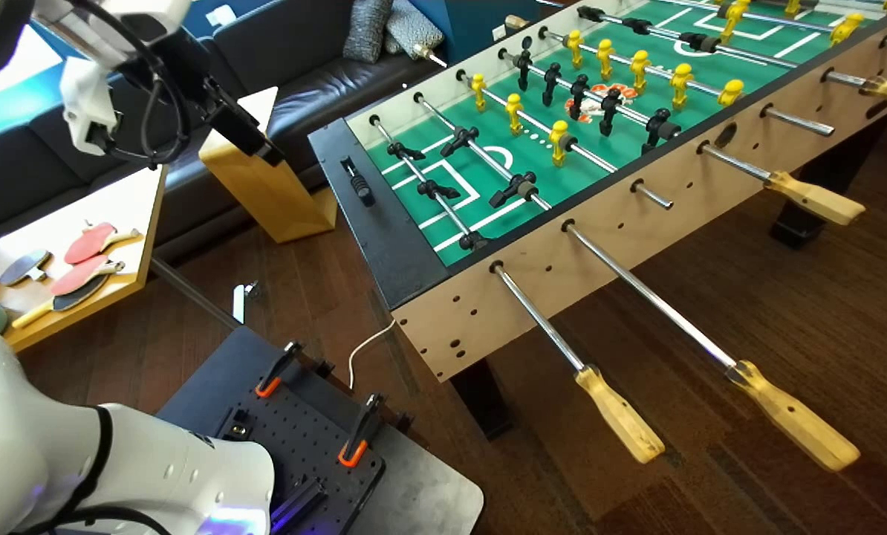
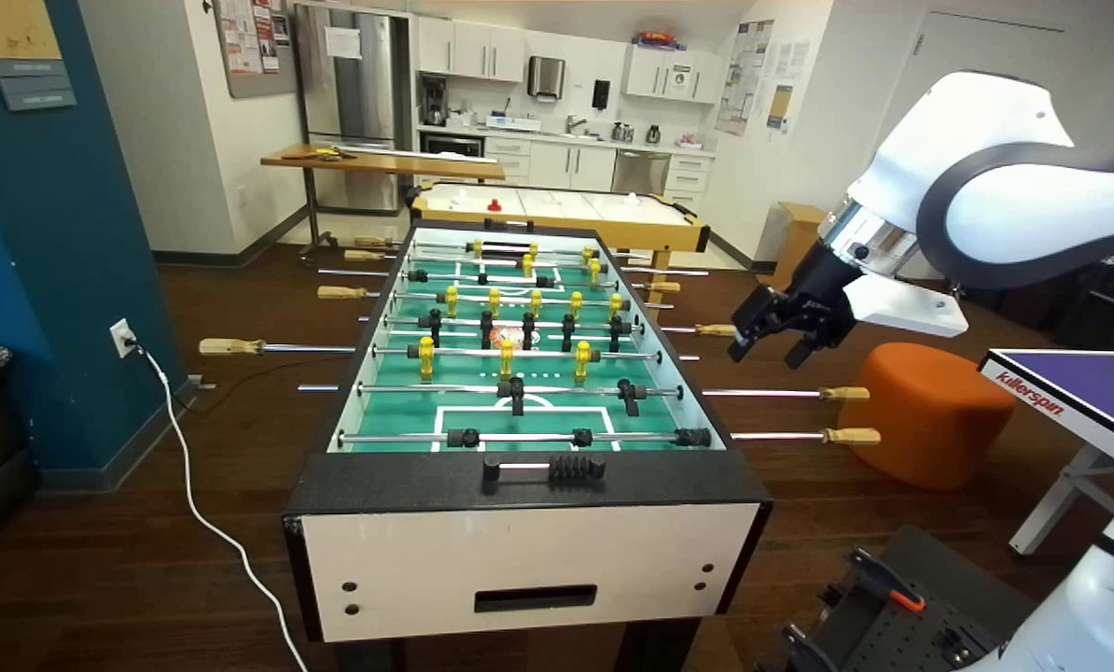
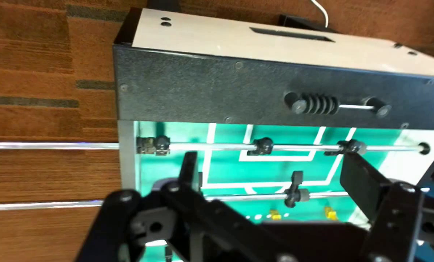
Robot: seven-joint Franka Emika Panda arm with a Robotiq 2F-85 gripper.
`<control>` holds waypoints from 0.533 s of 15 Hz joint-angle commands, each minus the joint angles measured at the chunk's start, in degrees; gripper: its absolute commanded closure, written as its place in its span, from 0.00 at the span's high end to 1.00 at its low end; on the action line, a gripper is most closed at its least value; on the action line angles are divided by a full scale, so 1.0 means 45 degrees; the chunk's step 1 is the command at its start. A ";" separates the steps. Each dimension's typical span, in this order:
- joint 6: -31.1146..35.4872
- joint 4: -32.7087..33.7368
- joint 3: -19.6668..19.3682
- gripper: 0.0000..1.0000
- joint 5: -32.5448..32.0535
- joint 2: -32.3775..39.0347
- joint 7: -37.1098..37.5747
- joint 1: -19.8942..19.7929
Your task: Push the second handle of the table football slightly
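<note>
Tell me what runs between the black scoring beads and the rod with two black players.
One rod with three black players, above the green playing field. Shows in the wrist view and in both exterior views.

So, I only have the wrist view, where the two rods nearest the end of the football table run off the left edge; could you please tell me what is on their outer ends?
Observer: In both exterior views each of them ends in a wooden grip: the end handle and, next to it, the second handle.
Operator: Thank you; does one of them stick out farther from the side than the other?
Observer: Yes, the second handle does; more bare rod shows between it and the football table.
</note>
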 commanded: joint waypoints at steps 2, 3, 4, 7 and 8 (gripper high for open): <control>-0.0109 0.0004 -0.0215 1.00 -0.0245 0.0008 0.0583 -0.0500; -0.0127 0.0003 -0.0247 1.00 -0.0247 0.0008 0.0598 -0.0564; -0.0127 0.0003 -0.0254 1.00 -0.0243 0.0007 0.0595 -0.0540; -0.0127 0.0003 -0.0247 1.00 -0.0235 0.0006 0.0589 -0.0479; -0.0127 0.0003 -0.0247 1.00 -0.0235 0.0006 0.0589 -0.0478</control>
